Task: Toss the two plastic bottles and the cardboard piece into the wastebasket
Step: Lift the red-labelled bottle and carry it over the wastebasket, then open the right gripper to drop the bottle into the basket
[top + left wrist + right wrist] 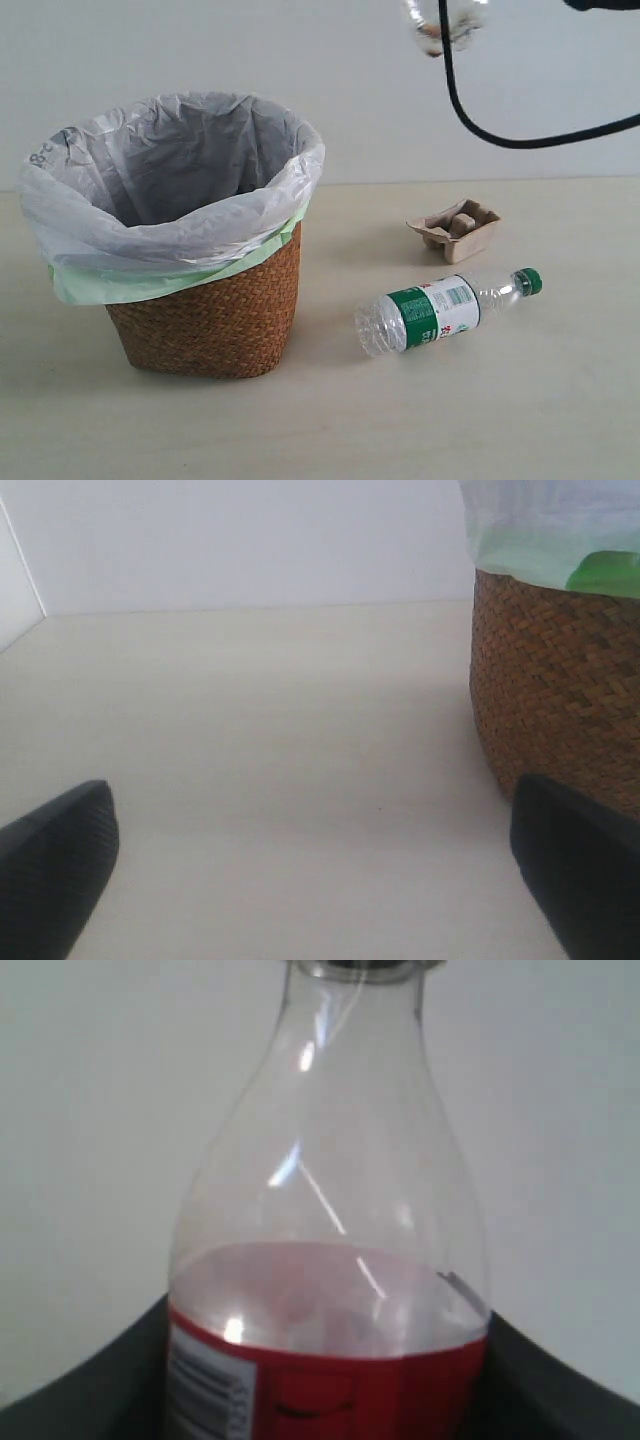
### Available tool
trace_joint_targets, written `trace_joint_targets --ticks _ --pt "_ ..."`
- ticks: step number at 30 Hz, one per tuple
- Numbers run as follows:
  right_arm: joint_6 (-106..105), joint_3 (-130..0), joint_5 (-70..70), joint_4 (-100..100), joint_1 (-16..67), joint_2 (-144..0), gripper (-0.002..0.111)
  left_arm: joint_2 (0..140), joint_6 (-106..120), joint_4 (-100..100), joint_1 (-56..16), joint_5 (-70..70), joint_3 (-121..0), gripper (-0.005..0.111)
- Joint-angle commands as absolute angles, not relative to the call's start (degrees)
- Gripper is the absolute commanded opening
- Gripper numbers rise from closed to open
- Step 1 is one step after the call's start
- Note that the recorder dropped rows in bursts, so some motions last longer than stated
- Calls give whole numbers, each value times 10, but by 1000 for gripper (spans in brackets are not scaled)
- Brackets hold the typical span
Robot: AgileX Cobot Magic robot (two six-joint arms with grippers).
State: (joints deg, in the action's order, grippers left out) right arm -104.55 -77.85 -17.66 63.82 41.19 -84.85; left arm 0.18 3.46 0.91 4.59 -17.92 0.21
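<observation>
1. Wicker wastebasket [210, 320], upright on the left of the table [560, 400], bag-lined. Left gripper [315, 880] down low near it, fingers spread wide, holding nothing.
2. Red-label bottle [325, 1210] way up high, right of the wastebasket, clamped in the right gripper [325, 1390].
3. Green-label bottle [445, 310] flat on its side, right of the wastebasket.
4. Pulp cardboard tray [455, 230] just behind that, not touching.

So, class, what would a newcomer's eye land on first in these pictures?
The big bag-lined wicker wastebasket, standing on the left of the table. Then the red-label bottle clamped in the right gripper, high at the exterior view's top right. A green-label bottle lies near the cardboard piece.
</observation>
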Motion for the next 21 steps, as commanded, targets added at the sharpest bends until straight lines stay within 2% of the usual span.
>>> trace_joint_targets --ticks 1,4,6,9,13,15,16,17,19,21 --pt "-1197 -776 -448 847 411 -847 0 0 30 10 42 -175 0 108" --pt "-1197 -776 -476 887 410 -856 0 0 30 10 42 -175 0 108" --pt "-1185 -776 -429 917 412 -857 0 0 30 10 42 -175 0 108" --pt "-1114 -776 -276 943 412 -857 0 0 30 10 42 -175 0 108" --pt "-906 -807 -5 930 412 -868 0 0 30 10 42 -175 0 108" --pt "-840 -863 62 936 412 -895 2 0 30 10 42 -175 0 108" --pt "-819 -885 70 946 412 -907 6 0 30 10 42 -175 0 108" --pt "-782 -908 72 960 412 -919 15 0 30 10 42 -175 0 108" --pt "-712 -938 65 967 412 -934 45 0 30 10 42 -175 0 108" --pt "-643 -955 27 969 412 -945 93 0 30 10 42 -175 0 108"
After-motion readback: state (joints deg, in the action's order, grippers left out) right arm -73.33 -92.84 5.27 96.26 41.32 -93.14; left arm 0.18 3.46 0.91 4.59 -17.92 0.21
